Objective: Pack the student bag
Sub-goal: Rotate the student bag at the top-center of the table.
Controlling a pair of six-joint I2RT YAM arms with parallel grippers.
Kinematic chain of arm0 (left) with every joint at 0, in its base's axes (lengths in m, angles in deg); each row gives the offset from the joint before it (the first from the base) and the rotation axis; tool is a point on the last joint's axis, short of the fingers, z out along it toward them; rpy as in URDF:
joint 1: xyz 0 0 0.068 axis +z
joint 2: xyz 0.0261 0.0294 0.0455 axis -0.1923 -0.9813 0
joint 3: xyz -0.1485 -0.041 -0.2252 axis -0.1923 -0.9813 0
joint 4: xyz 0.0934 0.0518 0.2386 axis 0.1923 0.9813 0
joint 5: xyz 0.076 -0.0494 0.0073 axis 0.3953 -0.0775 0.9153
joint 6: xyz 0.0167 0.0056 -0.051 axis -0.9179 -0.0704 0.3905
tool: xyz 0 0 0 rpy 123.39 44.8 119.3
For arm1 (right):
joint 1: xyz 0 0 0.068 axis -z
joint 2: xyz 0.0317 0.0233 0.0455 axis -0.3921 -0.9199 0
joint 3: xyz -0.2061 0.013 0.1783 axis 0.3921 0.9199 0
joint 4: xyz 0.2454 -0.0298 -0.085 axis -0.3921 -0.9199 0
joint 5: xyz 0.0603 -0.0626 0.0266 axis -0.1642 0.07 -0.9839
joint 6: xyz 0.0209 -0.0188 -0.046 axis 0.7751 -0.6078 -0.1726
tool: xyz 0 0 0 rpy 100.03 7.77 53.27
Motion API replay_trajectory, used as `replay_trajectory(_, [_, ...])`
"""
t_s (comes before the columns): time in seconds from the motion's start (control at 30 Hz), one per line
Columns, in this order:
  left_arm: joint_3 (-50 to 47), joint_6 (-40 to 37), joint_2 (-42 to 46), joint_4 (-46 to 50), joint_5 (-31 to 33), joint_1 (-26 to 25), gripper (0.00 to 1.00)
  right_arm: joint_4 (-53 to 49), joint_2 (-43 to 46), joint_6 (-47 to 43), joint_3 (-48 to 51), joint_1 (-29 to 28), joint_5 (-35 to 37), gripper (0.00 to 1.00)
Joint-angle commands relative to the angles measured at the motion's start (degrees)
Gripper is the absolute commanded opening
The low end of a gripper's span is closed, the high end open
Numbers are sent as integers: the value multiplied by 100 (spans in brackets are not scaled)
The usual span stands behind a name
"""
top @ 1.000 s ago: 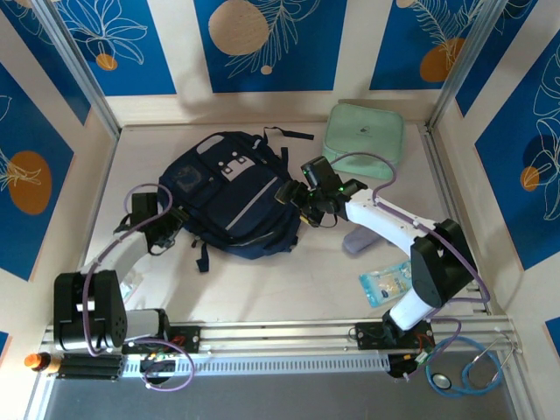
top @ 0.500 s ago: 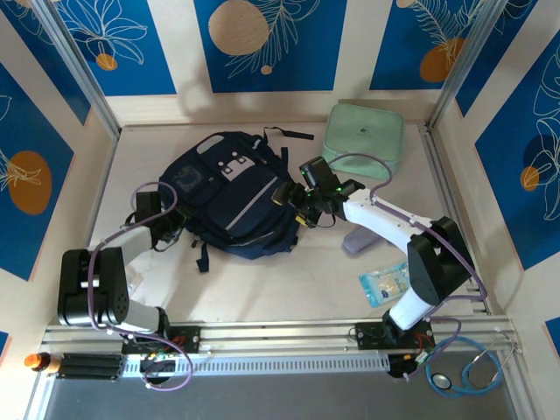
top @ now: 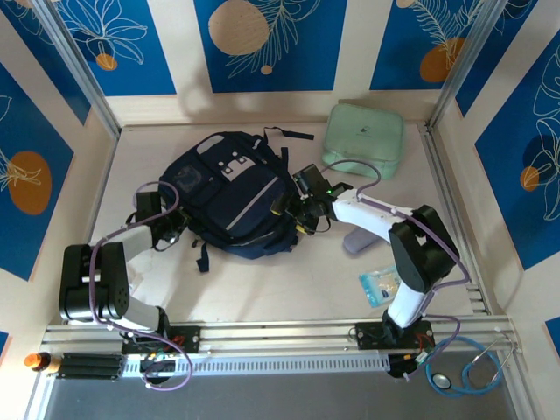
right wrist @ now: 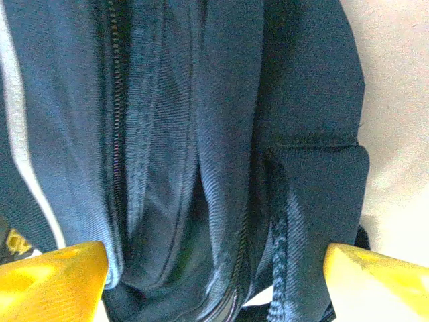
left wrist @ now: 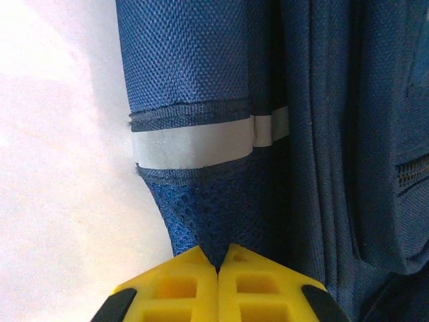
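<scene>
Change since a second ago: the left jaws have closed and moved up to the student bag (top: 232, 197). The right jaws have pushed in at its opposite side.

Left jaws: together, pinching the blue mesh (left wrist: 214, 208) at the bag's edge. Just beyond lies the pale stripe (left wrist: 194, 144), then navy fabric, with the worktop (left wrist: 53, 168) to their left.

Right jaws: wide apart, with the bag's zip (right wrist: 115, 100) and folds between them and nothing clamped.

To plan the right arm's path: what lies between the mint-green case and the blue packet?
In the top view, the right arm's white link and a small grey object lie between the case and the packet.
</scene>
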Motion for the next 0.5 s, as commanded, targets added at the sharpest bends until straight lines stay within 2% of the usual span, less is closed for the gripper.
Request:
replay_trajectory(0.0, [91,-198,84,101,-488,-74,0,9,-236,-310,-76,88,74,84])
replay_trajectory(0.23, [329,-54,730,640,-668,-498,0,196,-804,-1141,-594,579,175,84])
replay_trajectory(0.47, [351,702,1083,497,-694,-1296,0,105,-1398,-2051,-1434,1228,-93,82])
